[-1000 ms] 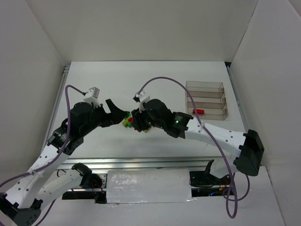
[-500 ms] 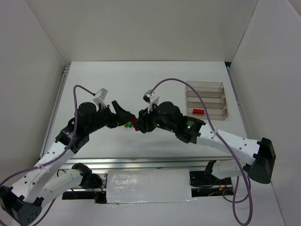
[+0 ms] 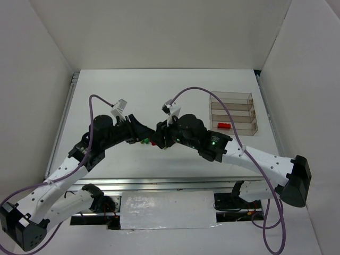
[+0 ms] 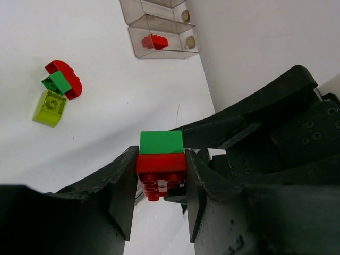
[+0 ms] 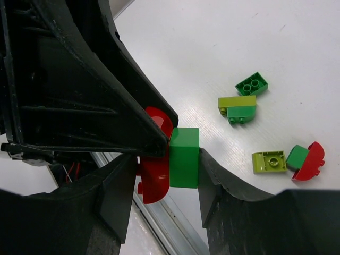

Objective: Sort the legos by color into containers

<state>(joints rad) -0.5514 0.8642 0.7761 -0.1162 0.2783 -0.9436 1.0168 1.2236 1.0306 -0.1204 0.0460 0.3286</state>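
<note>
Above the table's middle my two grippers meet on one joined pair of legos, a red brick (image 4: 161,169) with a green brick (image 4: 161,142) stuck to it. My left gripper (image 4: 161,159) (image 3: 144,137) is shut on the red brick's sides. In the right wrist view my right gripper (image 5: 167,159) (image 3: 158,139) is shut across the same pair, one finger on the green brick (image 5: 184,156), the rounded red brick (image 5: 155,172) toward the other. The clear containers (image 3: 234,113) stand at the right, with a red lego (image 3: 224,125) in the nearest compartment.
Loose legos lie under the grippers: a dark green brick (image 5: 251,83), a yellow-green and green pair (image 5: 237,108), a yellow-green brick (image 5: 271,161) and a green and red pair (image 5: 305,159). White walls close in the table's left, back and right sides.
My left gripper has moved right up to the right gripper and closed from wide open onto the red brick. The right gripper kept its grip and shifted slightly up.
</note>
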